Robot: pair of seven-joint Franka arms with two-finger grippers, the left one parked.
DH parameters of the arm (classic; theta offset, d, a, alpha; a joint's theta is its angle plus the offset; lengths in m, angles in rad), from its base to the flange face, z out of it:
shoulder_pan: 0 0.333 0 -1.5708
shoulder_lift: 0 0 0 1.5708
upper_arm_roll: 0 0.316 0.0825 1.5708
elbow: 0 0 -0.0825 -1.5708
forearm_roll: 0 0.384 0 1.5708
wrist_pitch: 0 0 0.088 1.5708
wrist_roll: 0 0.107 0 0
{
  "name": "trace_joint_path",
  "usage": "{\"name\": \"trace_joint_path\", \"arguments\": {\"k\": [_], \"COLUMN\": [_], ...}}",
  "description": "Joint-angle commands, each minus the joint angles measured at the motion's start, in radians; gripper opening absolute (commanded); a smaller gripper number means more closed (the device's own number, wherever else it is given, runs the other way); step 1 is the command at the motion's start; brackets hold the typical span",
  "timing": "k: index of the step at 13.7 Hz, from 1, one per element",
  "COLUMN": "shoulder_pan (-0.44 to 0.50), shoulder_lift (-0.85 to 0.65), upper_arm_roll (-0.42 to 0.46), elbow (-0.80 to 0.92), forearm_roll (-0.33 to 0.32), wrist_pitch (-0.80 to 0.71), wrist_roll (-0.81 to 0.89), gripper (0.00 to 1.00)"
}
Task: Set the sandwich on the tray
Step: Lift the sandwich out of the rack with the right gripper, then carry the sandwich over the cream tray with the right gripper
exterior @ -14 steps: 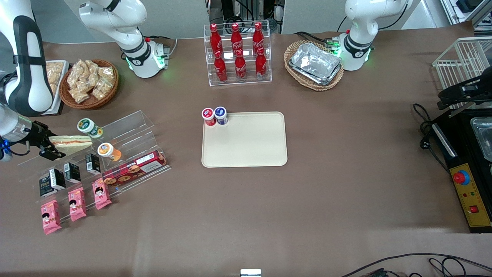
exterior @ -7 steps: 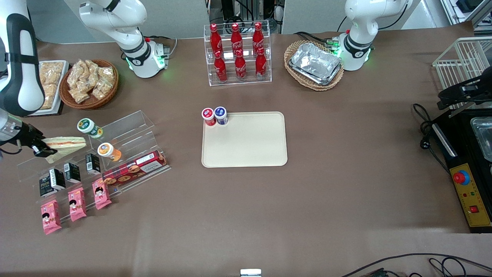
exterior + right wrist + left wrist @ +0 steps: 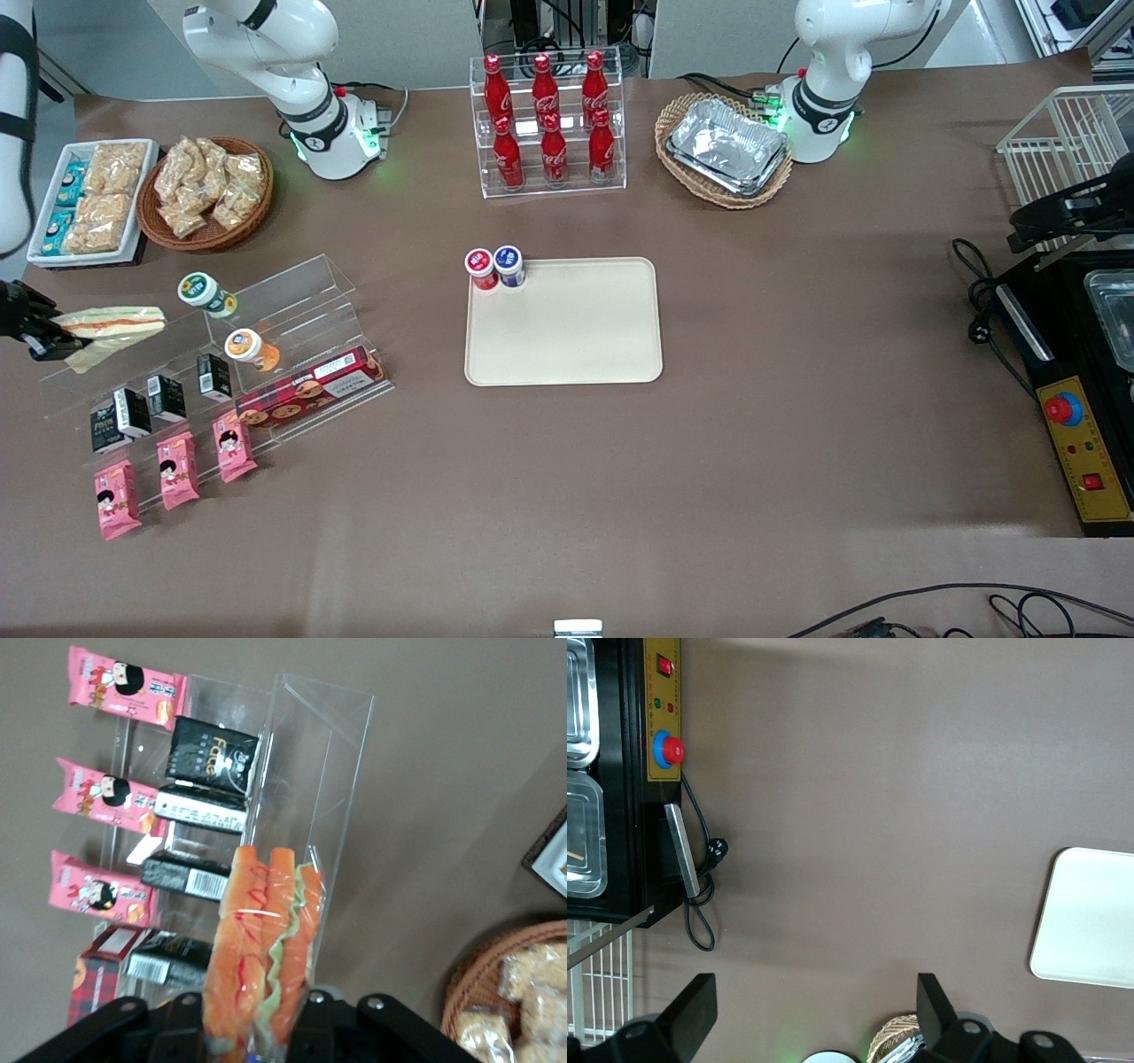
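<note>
You get the front view from high above the table's front edge, looking down across the whole tabletop. Your right wrist camera looks down along the gripper [image 3: 257, 1041] at close range; both views share the sandwich [image 3: 113, 320]

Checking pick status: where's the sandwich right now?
The sandwich is shut in the tool, lifted over the clear display rack at the working arm's end of the table, well away from the tray.
</note>
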Motion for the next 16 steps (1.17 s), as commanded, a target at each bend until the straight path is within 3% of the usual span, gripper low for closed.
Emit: {"name": "trace_joint_path", "arguments": {"k": [1,6,16], "shoulder_pan": [-0.001,0.092,0.534], "shoulder_lift": [0.030,0.023,0.041], "upper_arm_roll": [0.007,0.013,0.016], "elbow": [0.147,0.253,0.254], "forearm_roll": [0.050,0.076,0.143], "wrist_pitch": [-0.170,-0.316,-0.255], "wrist_roll": [-0.018,-0.006,0.390], "gripper": [0.18,0.19,0.23]}}
